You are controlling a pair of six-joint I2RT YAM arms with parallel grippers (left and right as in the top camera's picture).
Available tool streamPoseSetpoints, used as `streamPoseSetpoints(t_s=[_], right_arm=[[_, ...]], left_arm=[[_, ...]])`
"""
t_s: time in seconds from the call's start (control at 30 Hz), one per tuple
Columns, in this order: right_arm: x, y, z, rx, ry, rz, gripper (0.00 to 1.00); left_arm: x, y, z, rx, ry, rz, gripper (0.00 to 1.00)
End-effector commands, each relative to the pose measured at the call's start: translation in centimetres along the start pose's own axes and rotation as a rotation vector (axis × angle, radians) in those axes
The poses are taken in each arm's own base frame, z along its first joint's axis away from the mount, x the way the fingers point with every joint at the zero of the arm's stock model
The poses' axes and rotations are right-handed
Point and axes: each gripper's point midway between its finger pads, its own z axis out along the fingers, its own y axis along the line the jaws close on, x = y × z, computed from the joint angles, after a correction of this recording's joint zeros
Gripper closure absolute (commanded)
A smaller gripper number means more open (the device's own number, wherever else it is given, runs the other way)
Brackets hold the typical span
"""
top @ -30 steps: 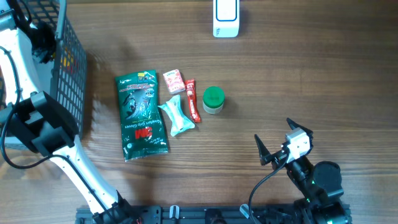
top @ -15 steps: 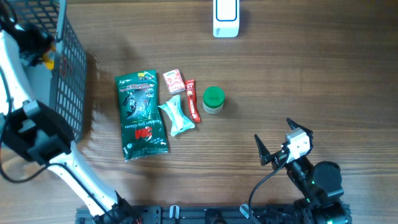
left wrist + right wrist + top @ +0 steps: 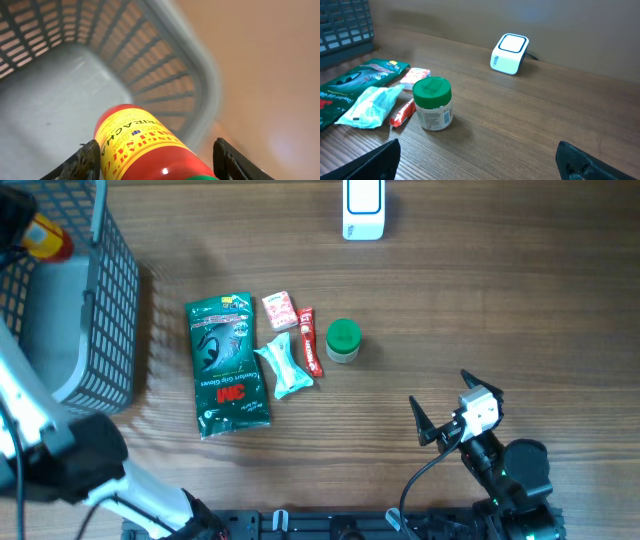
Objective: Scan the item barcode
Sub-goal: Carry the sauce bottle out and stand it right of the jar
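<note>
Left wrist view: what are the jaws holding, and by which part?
The left gripper holds the red sriracha bottle across its body near the green cap; the right gripper holds nothing.

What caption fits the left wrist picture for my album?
Left claw holding a yellow-labelled red bottle over the grey basket.

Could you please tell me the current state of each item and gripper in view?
Left gripper: shut on the bottle.
Right gripper: open, holding nothing.
Bottle: held in the air over the basket.
Basket: upright on the table.
Jar: upright, green lid on.
Glove packet: lying flat.
Teal packet: lying flat.
Red stick: lying flat.
Small packet: lying flat.
Scanner: resting on the table, untouched.
</note>
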Motion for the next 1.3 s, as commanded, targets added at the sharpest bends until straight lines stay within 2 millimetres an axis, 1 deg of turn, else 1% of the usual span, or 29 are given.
streamPoseSetpoints(t_s=[0.0, 0.03, 0.1, 0.13, 0.17, 0.23, 0.3, 0.37, 0.4, 0.43, 0.47, 0.5, 0.53, 0.57, 0.6, 0.63, 0.7, 0.73, 0.9, 0.93, 1.07, 1.1, 1.27], right_arm=[[-0.6, 0.1, -0.2, -0.007, -0.022, -0.008, 0.00], [-0.6, 0.1, -0.2, -0.007, -0.022, -0.008, 0.00], [-0.7, 0.1, -0.2, -0.008, -0.022, -0.008, 0.00], [-0.6, 0.1, -0.2, -0.007, -0.022, -0.008, 0.00], [-0.7, 0.1, -0.2, -0.008, -0.022, -0.008, 0.00], [-0.7, 0.1, -0.2, -0.008, -0.022, -0.008, 0.00], [-0.7, 0.1, -0.2, -0.008, -0.022, -0.008, 0.00], [-0.6, 0.1, -0.2, -0.007, -0.022, -0.008, 0.00], [-0.6, 0.1, -0.2, -0.007, -0.022, -0.008, 0.00], [-0.7, 0.1, -0.2, -0.008, -0.022, -0.008, 0.00], [-0.7, 0.1, -0.2, -0.008, -0.022, -0.008, 0.00], [-0.6, 0.1, -0.2, -0.007, -0.022, -0.008, 0.00], [-0.7, 0.1, -0.2, -0.008, -0.022, -0.008, 0.00], [-0.7, 0.1, -0.2, -0.007, -0.022, -0.008, 0.00], [-0.7, 0.1, -0.2, -0.007, -0.022, -0.008, 0.00], [-0.6, 0.1, -0.2, -0.007, -0.022, -0.008, 0.00], [-0.7, 0.1, -0.2, -0.008, -0.022, -0.008, 0.00], [-0.6, 0.1, -0.2, -0.007, -0.022, -0.008, 0.00], [-0.7, 0.1, -0.2, -0.008, -0.022, -0.008, 0.00], [-0.7, 0.1, -0.2, -0.008, -0.022, -0.008, 0.00], [-0.7, 0.1, -0.2, -0.008, -0.022, -0.008, 0.00], [-0.7, 0.1, -0.2, -0.008, -0.022, -0.008, 0.00], [-0.7, 0.1, -0.2, -0.007, -0.022, -0.008, 0.00]], left_arm=[[0.2, -5.2, -9.1, 0.222, -0.091, 0.002, 0.71], [0.6, -6.3, -11.2, 0.278, -0.105, 0.021, 0.71], [1.2, -7.8, -13.9, 0.351, -0.122, 0.046, 0.70], [1.8, -8.8, -15.7, 0.396, -0.129, 0.055, 0.70], [2.4, -9.4, -16.9, 0.422, -0.135, 0.056, 0.70], [3.4, -10.5, -18.8, 0.463, -0.140, 0.071, 0.70], [5.1, -12.0, -20.4, 0.513, -0.128, 0.108, 0.69], [7.0, -13.5, -21.4, 0.558, -0.093, 0.146, 0.70], [8.1, -14.1, -21.6, 0.577, -0.063, 0.162, 0.70], [9.0, -14.6, -21.6, 0.590, -0.036, 0.175, 0.70], [10.6, -15.4, -21.6, 0.609, 0.011, 0.202, 0.70], [11.6, -15.9, -21.5, 0.619, 0.040, 0.229, 0.70], [13.4, -16.5, -21.3, 0.631, 0.091, 0.277, 0.70], [14.5, -16.8, -21.2, 0.635, 0.128, 0.301, 0.70], [16.4, -17.1, -20.9, 0.637, 0.187, 0.343, 0.70], [18.2, -17.3, -20.6, 0.635, 0.245, 0.386, 0.70], [20.8, -17.2, -19.9, 0.614, 0.330, 0.443, 0.70], [22.4, -16.9, -19.2, 0.579, 0.384, 0.468, 0.70], [26.3, -15.4, -16.9, 0.414, 0.492, 0.545, 0.70], [27.9, -15.0, -16.1, 0.364, 0.529, 0.584, 0.70], [31.0, -13.6, -14.8, 0.236, 0.603, 0.678, 0.72], [31.8, -13.5, -14.6, 0.217, 0.620, 0.705, 0.74], [36.1, -14.3, -13.9, 0.232, 0.690, 0.809, 0.73]])
